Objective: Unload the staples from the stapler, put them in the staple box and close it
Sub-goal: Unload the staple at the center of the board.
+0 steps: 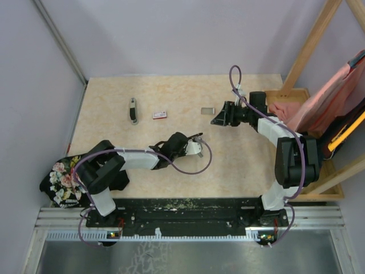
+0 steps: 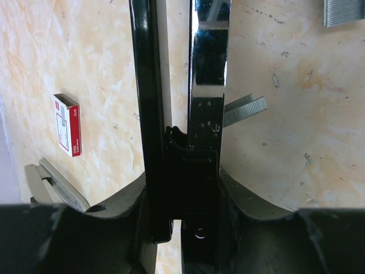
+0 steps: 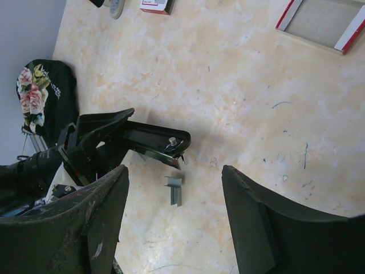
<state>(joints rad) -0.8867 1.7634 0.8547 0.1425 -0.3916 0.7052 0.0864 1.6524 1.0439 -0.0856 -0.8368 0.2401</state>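
My left gripper (image 2: 182, 191) is shut on the hinge end of a black stapler (image 1: 178, 144). The stapler is spread open, with its black top arm (image 2: 147, 85) apart from its chrome magazine (image 2: 209, 51). A short grey strip of staples (image 2: 245, 109) lies on the table just beside the magazine. In the right wrist view the same staples (image 3: 175, 189) lie below the stapler's tip (image 3: 171, 144). My right gripper (image 3: 174, 171) is open above the table with nothing between its fingers; it hangs at the back right (image 1: 219, 117).
A second stapler (image 1: 133, 110) and a small red-and-white box (image 1: 160, 114) lie at the back of the table. An open red-edged tray with grey filling (image 3: 322, 23) lies near my right gripper. A floral bag (image 1: 63, 178) sits at the near left edge. Pink cloth (image 1: 325, 97) hangs on a wooden frame on the right.
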